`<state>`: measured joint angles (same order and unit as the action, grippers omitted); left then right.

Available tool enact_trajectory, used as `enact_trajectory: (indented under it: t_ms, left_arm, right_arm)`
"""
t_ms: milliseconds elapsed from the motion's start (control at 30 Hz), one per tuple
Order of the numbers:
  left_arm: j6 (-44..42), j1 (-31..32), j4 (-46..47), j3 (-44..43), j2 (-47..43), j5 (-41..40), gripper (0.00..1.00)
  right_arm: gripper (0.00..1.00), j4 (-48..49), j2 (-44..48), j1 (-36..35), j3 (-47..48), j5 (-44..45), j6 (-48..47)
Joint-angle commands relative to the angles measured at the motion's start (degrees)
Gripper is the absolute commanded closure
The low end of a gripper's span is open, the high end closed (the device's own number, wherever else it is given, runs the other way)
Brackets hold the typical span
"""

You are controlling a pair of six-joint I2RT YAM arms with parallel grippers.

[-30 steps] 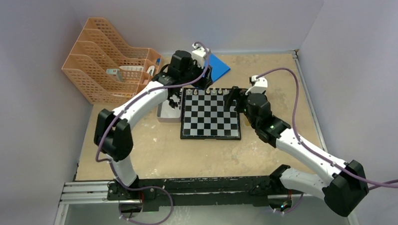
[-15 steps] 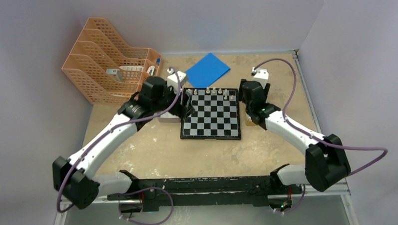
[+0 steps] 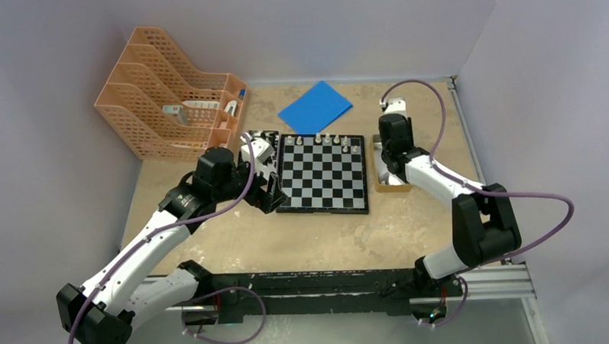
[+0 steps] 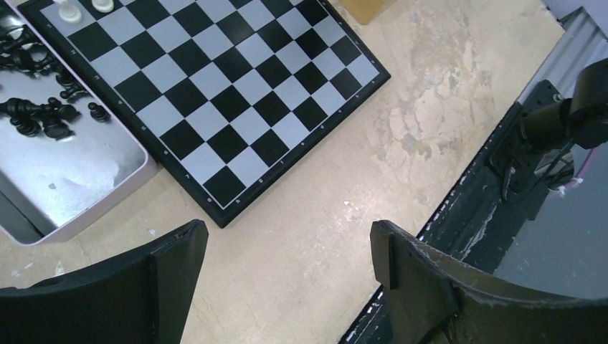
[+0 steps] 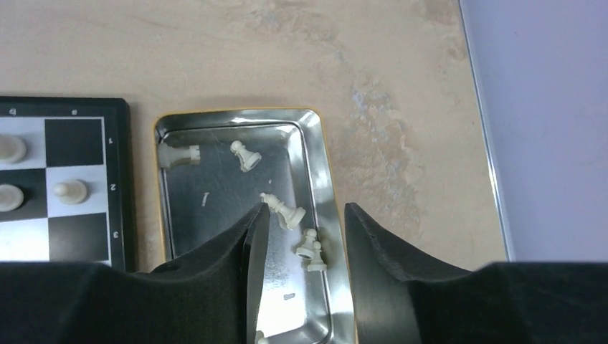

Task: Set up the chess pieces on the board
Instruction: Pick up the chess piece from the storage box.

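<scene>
Left pincer point(image 4: 287, 244) pulled back off the board point(image 4: 236, 93), spread empty, right pincer point(image 5: 307, 211) half-spread over white pieces point(image 5: 246, 155), tray point(image 5: 215, 179) partly hidden by fingers

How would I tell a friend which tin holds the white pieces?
Find the checkered board. A shallow metal tin lies beside each side edge; the right tin has a yellowish rim and holds cream pieces, the left tin black pieces.

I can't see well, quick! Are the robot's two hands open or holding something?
Left gripper: open, holding nothing.
Right gripper: open over white chess pieces, none gripped.
</scene>
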<state>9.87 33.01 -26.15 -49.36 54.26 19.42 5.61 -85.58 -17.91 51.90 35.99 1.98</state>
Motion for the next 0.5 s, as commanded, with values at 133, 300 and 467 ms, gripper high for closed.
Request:
enact_trajectory:
  t_ms: [133,300,467]
  left_arm:
    - [-0.73,-0.17,2.1,1.46,-0.96,3.0,0.15]
    - [-0.9,-0.22,2.2,1.45,-1.4,1.56,0.15]
    - [-1.32,-0.16,2.7,2.37,-3.06,-0.07,0.18]
  right_arm:
    - [0.67,4.84,-0.09,1.41,-0.38,-9.04,-19.08]
    - [0.65,1.66,-5.83,3.3,2.35,-12.08,-20.31]
    - [0.64,-0.55,-9.13,5.2,3.61,-18.82,-21.16]
